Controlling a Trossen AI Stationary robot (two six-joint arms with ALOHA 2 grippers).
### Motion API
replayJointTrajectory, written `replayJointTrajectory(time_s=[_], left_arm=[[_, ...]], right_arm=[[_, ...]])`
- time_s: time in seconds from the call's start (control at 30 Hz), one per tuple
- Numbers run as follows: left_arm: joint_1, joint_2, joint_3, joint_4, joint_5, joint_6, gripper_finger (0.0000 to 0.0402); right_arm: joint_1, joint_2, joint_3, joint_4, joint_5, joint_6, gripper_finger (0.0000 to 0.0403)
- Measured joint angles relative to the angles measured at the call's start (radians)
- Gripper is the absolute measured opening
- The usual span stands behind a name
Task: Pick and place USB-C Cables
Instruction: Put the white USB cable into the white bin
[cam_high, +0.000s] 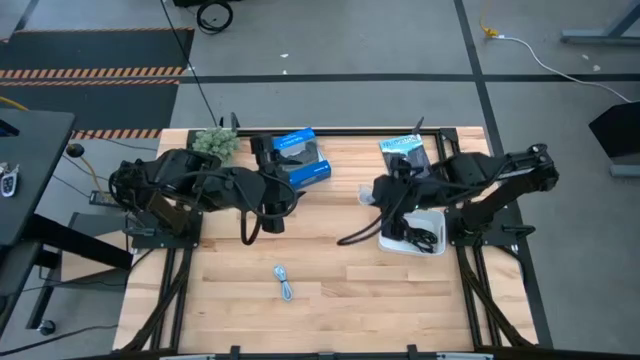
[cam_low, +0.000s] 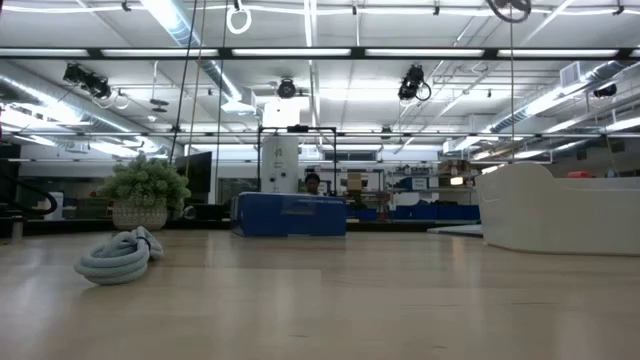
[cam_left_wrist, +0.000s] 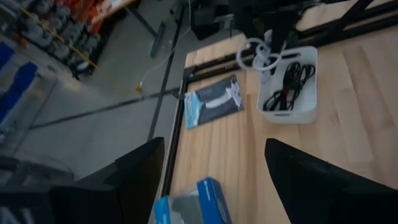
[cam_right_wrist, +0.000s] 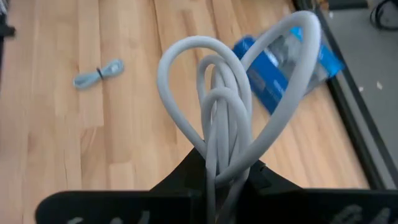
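looped white cable (cam_right_wrist: 231, 118) pinched in right gripper (cam_right_wrist: 217, 177); left gripper (cam_left_wrist: 211, 180) spread; apparently pale blue-grey cable (cam_high: 284, 283) coiled.

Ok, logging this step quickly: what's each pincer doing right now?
Left pincer: open, holding nothing, raised above the table.
Right pincer: shut on the white USB-C cable, near the white bin.

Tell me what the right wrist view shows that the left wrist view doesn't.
Only the right wrist view shows the pale blue-grey cable lying loose on the wood, and the right pincer shut on the white cable's loops up close. Only the left wrist view shows the white bin holding black cables, a dark flat packet, and the open left pincer. Both show the blue box and the wooden table.
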Motion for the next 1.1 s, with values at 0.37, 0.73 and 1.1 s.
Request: replayJointTrajectory(time_s=[0.37,0.73,1.1], left_arm=[[-0.009,0.0,0.0,-0.098,-0.04,-0.089,0.0286],[-0.014,0.0,0.0,-0.103,-0.04,-0.117,0.0286],[-0.014,0.0,0.0,-0.103,-0.04,-0.117,0.0286]], right_arm=[[0.06,-0.088,-0.295,0.035,0.004,0.194,0.0041],[0.088,-0.148,-0.576,0.07,-0.06,0.327,0.0041],[0.082,-0.147,-0.746,0.091,-0.139,0.356,0.0041]])
